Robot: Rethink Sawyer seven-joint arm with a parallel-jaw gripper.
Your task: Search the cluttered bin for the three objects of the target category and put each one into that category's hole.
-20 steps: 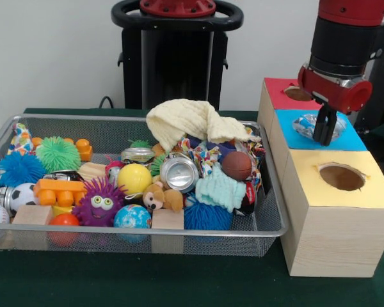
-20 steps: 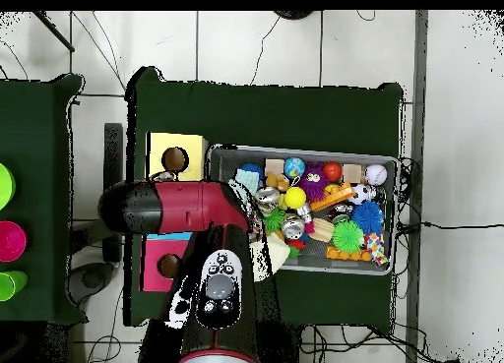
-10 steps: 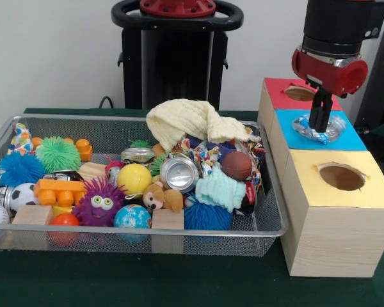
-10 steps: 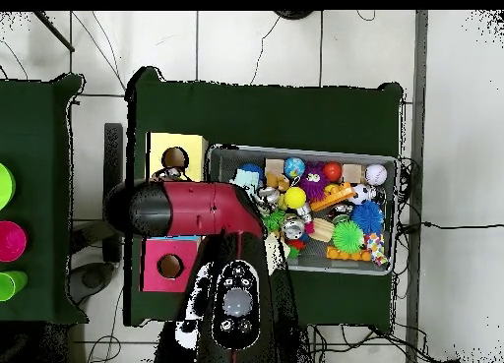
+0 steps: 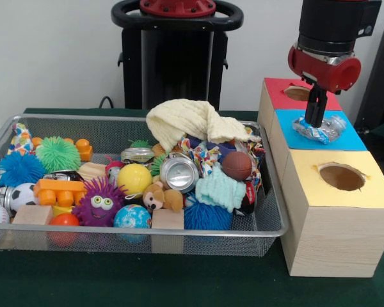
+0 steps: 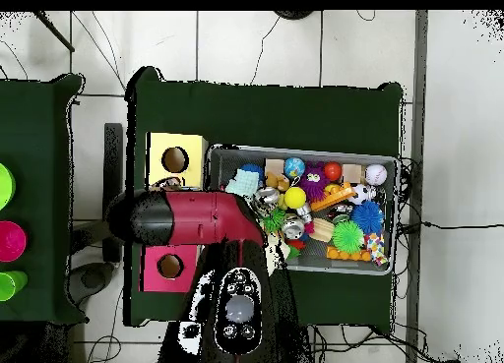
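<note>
A crushed clear plastic bottle (image 5: 321, 130) lies on top of the blue box (image 5: 353, 141), over its hole. My gripper (image 5: 314, 120) hangs just above the bottle's left part, its tip in front of the bottle. From this side I can see that it grips nothing. In the overhead view the red arm (image 6: 197, 217) hides the blue box and the gripper. The mesh bin (image 5: 179, 233) holds a crushed silver can (image 5: 178, 173), a second flattened can (image 5: 138, 154), balls, blocks and cloths.
The red box (image 5: 276, 89) stands behind the blue one, and the yellow box (image 5: 307, 165) with its round hole in front. A pale yellow cloth (image 5: 189, 121) is heaped high at the bin's back. Overhead, the yellow box (image 6: 159, 149) and the red box (image 6: 153, 271) flank the arm.
The gripper has risen and shifted slightly left over the blue box. The crushed bottle has stayed on the box top.
</note>
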